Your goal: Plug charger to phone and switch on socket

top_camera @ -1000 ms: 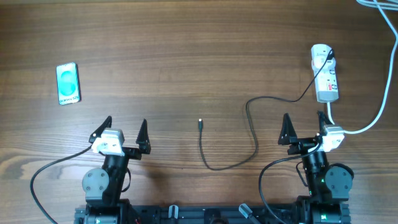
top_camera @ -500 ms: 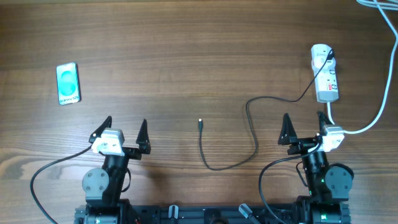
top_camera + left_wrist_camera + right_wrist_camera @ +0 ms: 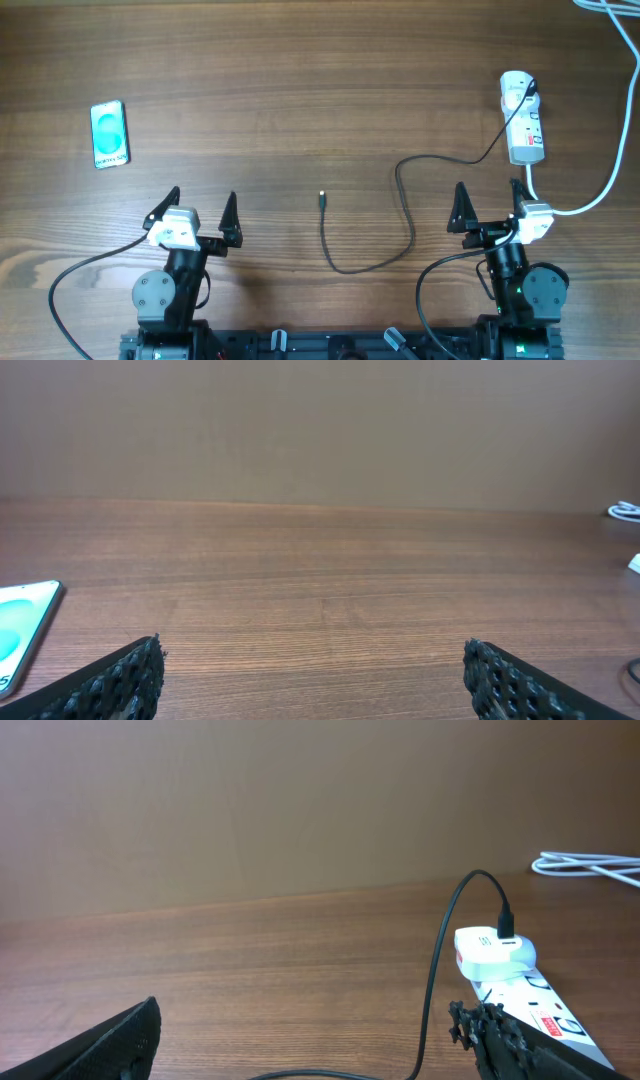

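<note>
Resting between left gripper point(image 3: 203, 193) and right gripper point(image 3: 487, 185): charger plug point(image 3: 322, 199) | phone point(image 3: 109, 134) beyond left gripper, off to its left | both claws spread

Brown wooden worktop point(image 3: 300, 80): visible grain, smooth, low sheen, mostly matt. Small rectangular phone w/ turquoise screen point(image 3: 109, 134), upper left of overhead frame: glossy glass-like face. White elongated plastic socket strip point(image 3: 524, 125), upper right: smooth, slight gloss; red markings look printed. Thin black charger cable point(image 3: 440, 157): matt, rubbery-looking, w/ tiny metal tip point(image 3: 322, 197) approx. mid-frame. Thick white lead point(image 3: 612, 180): smooth plastic-type sheath. Left fingers point(image 3: 125, 678) & right fingers point(image 3: 500, 1030): black, matt, rough knobbly texture along edges. Brown wall panel point(image 3: 320, 430) in the upper half of the wrist views: flat, matt, no grain visible.
</note>
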